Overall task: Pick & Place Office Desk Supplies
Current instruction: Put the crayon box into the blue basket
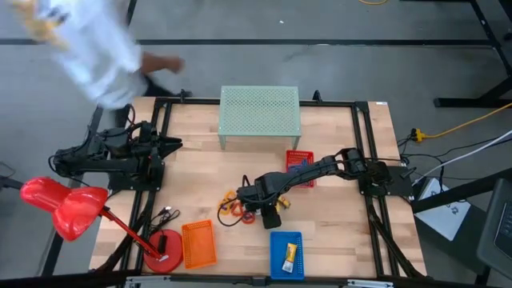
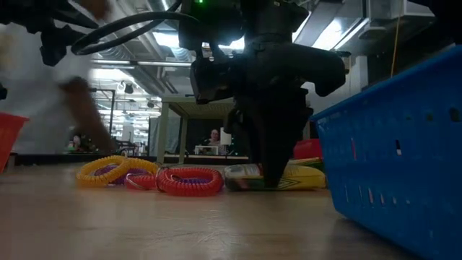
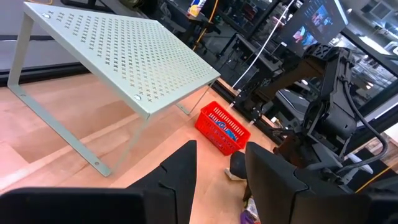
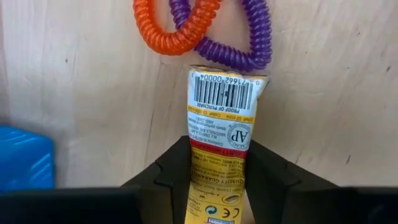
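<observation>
I've got the right gripper [image 4: 214, 180] down at table centre w/ its fingers either side of a yellow pack [image 4: 221, 143]; they look snug on its sides, but I can't tell if the pinch is firm yet. Pack lies flat on the wood, its barcode end touching the purple ring [image 4: 239, 37] beside the orange ring [image 4: 171, 28]. Left gripper [image 3: 217, 180] waits at the left edge, fingers spread. Risks: pack's slick, so a weak squeeze could let it slip on lift; a tip could snag a ring and drag it along.

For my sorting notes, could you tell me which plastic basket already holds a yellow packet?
The blue plastic basket at the table's front edge; the orange and red baskets show none.
</observation>
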### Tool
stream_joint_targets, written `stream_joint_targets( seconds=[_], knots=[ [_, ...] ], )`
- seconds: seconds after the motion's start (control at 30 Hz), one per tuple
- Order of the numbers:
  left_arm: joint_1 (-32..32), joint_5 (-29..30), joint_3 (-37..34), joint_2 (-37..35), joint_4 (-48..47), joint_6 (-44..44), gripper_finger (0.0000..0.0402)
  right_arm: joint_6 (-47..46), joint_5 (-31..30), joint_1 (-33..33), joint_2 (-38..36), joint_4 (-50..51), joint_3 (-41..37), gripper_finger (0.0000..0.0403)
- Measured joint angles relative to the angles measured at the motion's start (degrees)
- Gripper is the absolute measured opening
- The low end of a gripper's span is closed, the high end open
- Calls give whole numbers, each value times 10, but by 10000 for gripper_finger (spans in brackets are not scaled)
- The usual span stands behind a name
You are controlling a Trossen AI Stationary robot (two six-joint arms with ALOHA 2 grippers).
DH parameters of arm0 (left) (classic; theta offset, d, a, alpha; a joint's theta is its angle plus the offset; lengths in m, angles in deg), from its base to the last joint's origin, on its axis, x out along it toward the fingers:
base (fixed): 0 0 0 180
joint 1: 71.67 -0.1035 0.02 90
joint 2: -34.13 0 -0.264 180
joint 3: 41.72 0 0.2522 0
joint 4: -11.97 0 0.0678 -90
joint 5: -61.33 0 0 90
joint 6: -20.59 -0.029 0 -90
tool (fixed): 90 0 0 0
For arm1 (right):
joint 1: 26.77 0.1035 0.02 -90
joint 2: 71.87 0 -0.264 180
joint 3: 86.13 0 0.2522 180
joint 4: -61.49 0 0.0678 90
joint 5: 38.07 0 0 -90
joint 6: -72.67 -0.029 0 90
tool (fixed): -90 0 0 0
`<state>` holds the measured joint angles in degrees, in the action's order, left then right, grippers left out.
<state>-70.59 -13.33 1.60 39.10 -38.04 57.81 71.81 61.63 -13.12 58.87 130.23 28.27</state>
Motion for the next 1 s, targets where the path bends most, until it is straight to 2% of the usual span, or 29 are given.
stream_joint_targets(
  seconds=[0.17, 0.4, 0.63, 1.0],
  knots=[
    [0, 0, 0, 0, 0, -4, 132, -10, -5, -1, -18, 51, -4, 124],
    [0, -10, 0, 0, 2, -6, 132, -77, -15, -13, -89, 70, -2, 122],
    [0, -27, 0, 0, 5, -7, 132, -193, -13, -4, -145, 73, -2, 153],
    [0, -51, 0, 0, 29, -10, 132, -415, 6, 79, -215, 68, -1, 134]
  ],
)
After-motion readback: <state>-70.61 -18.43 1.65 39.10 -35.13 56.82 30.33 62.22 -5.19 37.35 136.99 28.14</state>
